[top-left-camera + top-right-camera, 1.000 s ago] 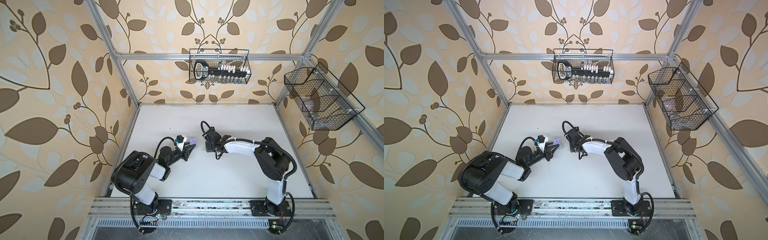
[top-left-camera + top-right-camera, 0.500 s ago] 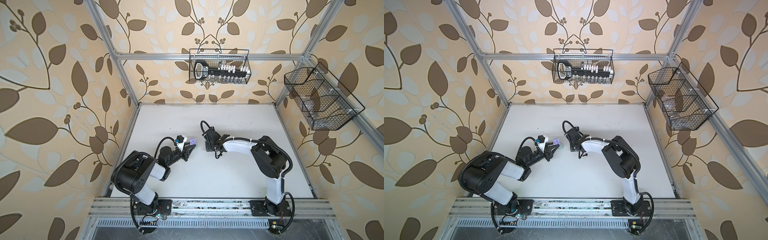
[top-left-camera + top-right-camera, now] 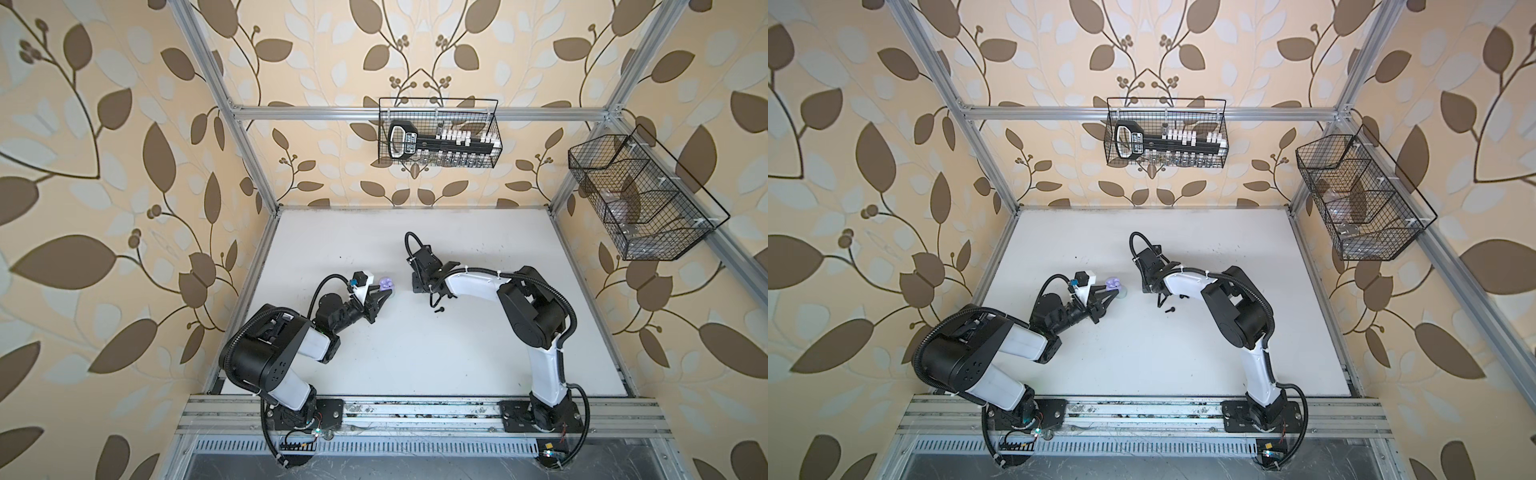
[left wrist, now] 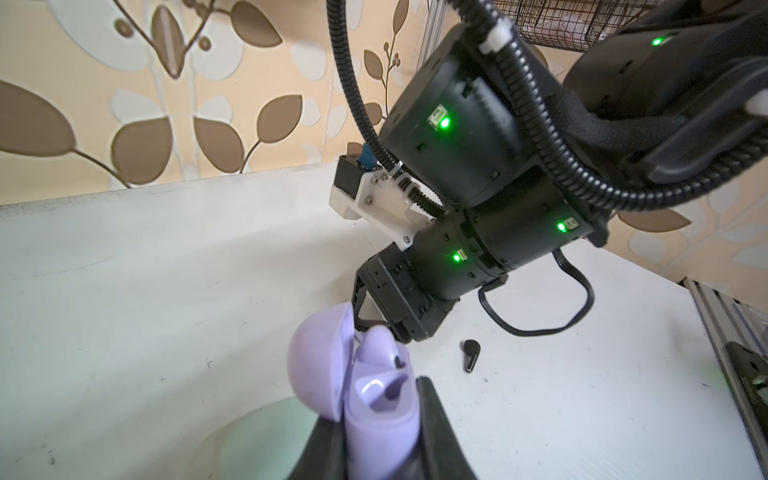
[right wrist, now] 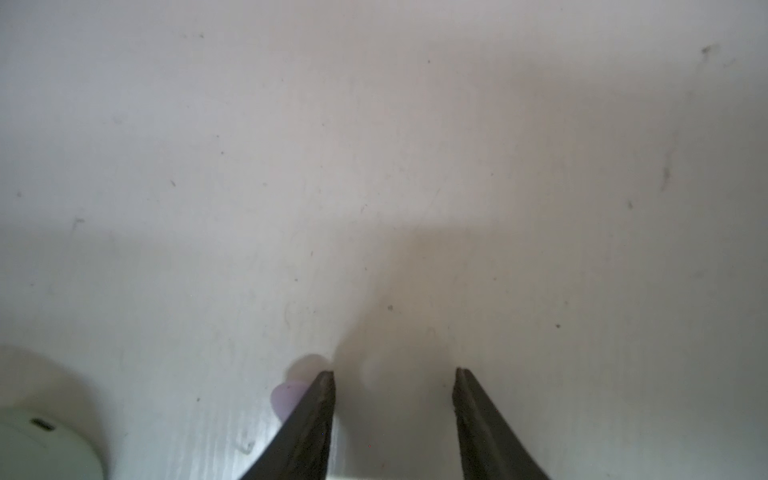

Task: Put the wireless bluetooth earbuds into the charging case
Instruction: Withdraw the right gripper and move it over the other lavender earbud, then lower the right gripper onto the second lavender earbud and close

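My left gripper (image 3: 385, 292) (image 4: 376, 409) is shut on the lilac charging case (image 3: 386, 283) (image 3: 1113, 284) (image 4: 374, 424). It holds the case a little above the table with the lid open. One lilac earbud (image 4: 380, 345) sits in the case. My right gripper (image 3: 415, 286) (image 3: 1146, 286) (image 5: 395, 374) points down at the table just right of the case. It is open with nothing between its fingers. A second lilac earbud (image 5: 286, 397) lies on the table just outside one fingertip, partly hidden by it. A black earbud (image 3: 439, 309) (image 3: 1172, 309) (image 4: 471, 351) lies on the table beside the right arm.
A pale mint case (image 4: 257, 440) (image 5: 45, 444) rests on the white table (image 3: 415, 361) under and beside the left gripper. Two wire baskets hang on the walls, one at the back (image 3: 438, 133) and one at the right (image 3: 640, 199). Aluminium frame rails edge the table.
The right arm's elbow has shifted slightly left; its gripper stays almost in place by the case. The left arm holds still with the lilac case.
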### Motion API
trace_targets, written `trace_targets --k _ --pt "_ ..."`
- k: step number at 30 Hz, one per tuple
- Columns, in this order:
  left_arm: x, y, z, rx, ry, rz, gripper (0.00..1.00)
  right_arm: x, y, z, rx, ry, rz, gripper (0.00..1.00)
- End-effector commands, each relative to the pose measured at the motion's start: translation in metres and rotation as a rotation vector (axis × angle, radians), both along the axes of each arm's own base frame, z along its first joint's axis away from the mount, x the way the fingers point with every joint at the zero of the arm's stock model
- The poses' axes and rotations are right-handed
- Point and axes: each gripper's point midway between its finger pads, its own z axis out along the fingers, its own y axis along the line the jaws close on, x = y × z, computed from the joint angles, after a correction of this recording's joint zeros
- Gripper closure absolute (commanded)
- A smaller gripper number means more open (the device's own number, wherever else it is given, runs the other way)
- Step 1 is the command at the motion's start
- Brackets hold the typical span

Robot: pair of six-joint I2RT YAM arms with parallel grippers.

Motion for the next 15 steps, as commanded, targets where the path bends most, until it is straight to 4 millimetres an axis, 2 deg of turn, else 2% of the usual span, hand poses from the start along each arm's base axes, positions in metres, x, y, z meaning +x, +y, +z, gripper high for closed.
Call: trace_targets --k 1,5,9,12,15 --pt "-0.004 0.003 0.023 -0.021 -0.097 -0.005 1.00 -0.009 -0.004 -0.029 -0.050 0.087 0.014 0.54" --pt "-0.007 0.003 0.025 -0.021 -0.106 -0.013 1.00 -0.006 -0.016 -0.017 -0.089 0.058 -0.015 0.54" --pt "-0.010 0.002 0.025 -0.022 -0.108 -0.027 1.00 -0.005 -0.025 0.010 -0.099 0.021 -0.032 0.54" --pt "-0.011 0.002 0.025 -0.015 -0.115 -0.033 1.00 -0.008 -0.022 0.033 -0.071 -0.009 -0.017 0.53" --pt "-0.013 0.001 0.023 -0.009 -0.117 -0.040 1.00 -0.013 -0.009 0.044 0.005 -0.014 0.015 0.52"
